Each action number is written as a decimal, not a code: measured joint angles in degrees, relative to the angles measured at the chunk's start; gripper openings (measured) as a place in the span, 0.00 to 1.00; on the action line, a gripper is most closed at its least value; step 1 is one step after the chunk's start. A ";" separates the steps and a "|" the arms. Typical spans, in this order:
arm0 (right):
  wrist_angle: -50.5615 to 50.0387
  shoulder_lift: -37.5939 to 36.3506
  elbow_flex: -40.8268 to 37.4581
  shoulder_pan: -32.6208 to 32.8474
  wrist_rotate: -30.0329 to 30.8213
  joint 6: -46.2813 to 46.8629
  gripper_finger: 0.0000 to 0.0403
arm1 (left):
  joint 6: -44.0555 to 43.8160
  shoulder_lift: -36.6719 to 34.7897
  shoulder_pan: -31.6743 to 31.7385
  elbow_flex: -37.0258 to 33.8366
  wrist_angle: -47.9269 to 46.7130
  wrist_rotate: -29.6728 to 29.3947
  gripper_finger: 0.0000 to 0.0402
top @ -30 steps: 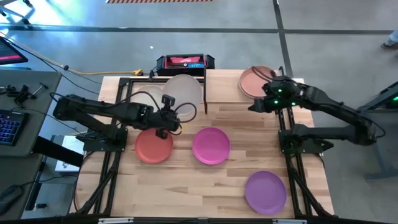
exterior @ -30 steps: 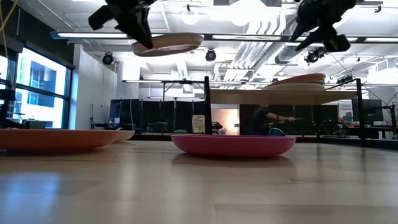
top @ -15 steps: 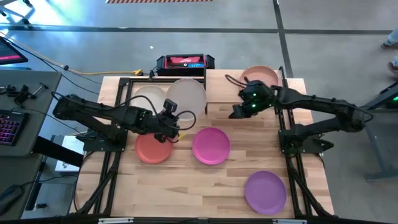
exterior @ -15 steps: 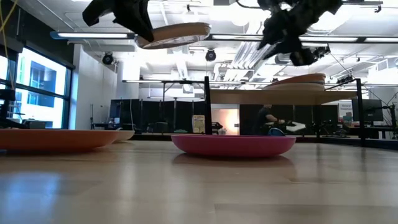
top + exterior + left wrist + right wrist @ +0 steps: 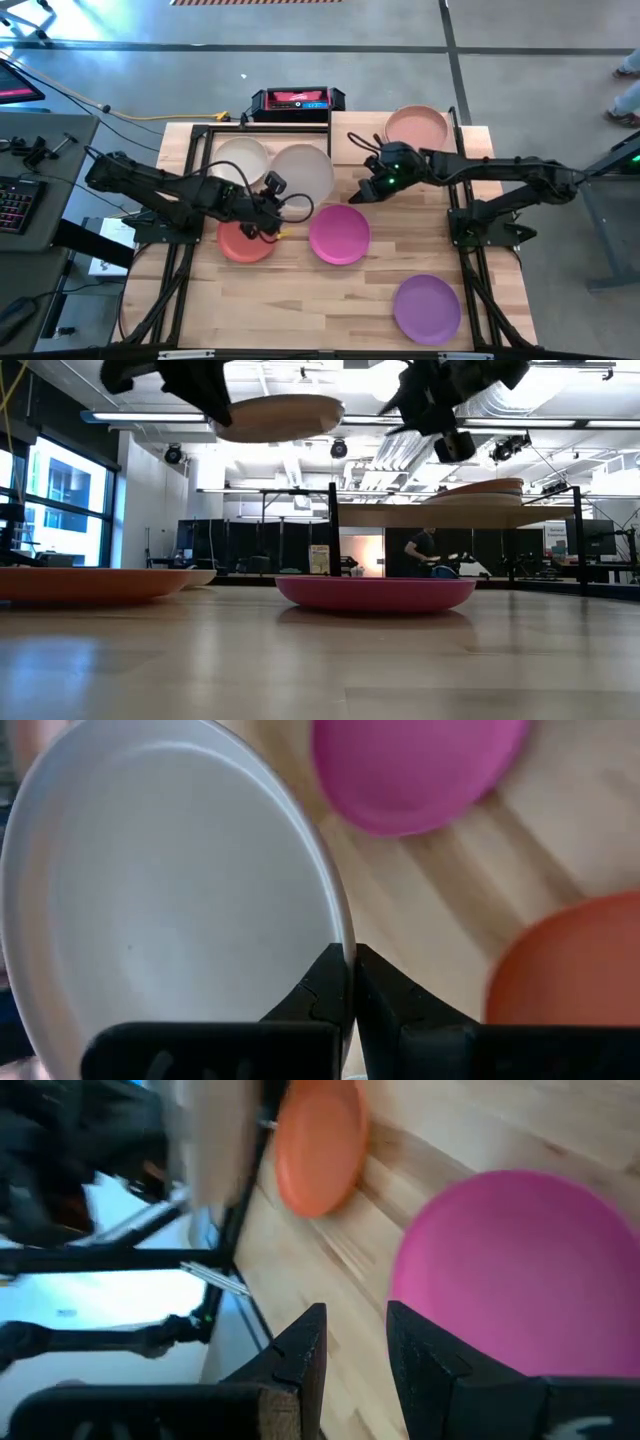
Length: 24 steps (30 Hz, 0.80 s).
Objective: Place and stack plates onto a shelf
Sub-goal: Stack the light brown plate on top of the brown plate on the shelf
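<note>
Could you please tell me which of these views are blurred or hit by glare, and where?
Right wrist view: the upper left is smeared, a pale streak beside the orange plate. Left wrist view: the magenta plate and tabletop look soft, while the off-white plate in the left claw is sharper. Low view: bright ceiling lights wash out the top. High view: evenly lit.

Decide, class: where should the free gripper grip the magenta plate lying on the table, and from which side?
Grip the magenta plate by its raised rim, at the edge nearest the right gripper, coming down from above. It lies flat and shallow, so only the rim gives the fingers something to close on.
</note>
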 joint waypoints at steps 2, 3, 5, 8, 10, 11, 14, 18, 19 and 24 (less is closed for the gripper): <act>2.51 -0.02 0.00 0.65 1.96 1.22 0.22 | -0.01 0.00 -0.38 0.00 -0.82 1.72 0.00; 3.70 -0.01 0.00 0.88 2.40 1.46 0.22 | -0.07 0.00 -0.60 0.00 -0.86 2.37 0.00; 6.08 -0.02 0.00 1.37 3.99 1.50 0.22 | -0.18 0.00 -1.03 0.00 -0.77 3.28 0.00; 6.73 -0.02 0.00 2.12 8.08 1.68 0.22 | -0.33 0.00 -1.61 0.00 -0.77 5.57 0.00; 6.77 -0.02 0.00 2.53 9.54 2.72 0.22 | -0.62 0.37 -1.94 0.00 -0.78 7.01 0.00; 6.74 -0.02 0.00 2.74 9.77 3.43 0.22 | -0.73 0.64 -2.14 0.00 -0.89 7.42 0.00; 6.85 0.21 0.00 3.51 11.08 4.64 0.22 | -1.26 1.22 -2.55 -0.02 -1.50 8.73 0.00; 6.79 1.02 0.02 4.21 12.27 6.17 0.22 | -1.54 2.40 -2.53 -0.01 -2.27 11.38 0.00; 6.00 1.25 0.02 4.23 12.34 6.61 0.22 | -1.53 2.80 -2.53 0.04 -1.81 11.26 0.00; 5.20 3.69 -0.02 4.23 12.68 7.74 0.22 | -1.23 4.71 -2.51 -0.02 -2.16 11.11 0.00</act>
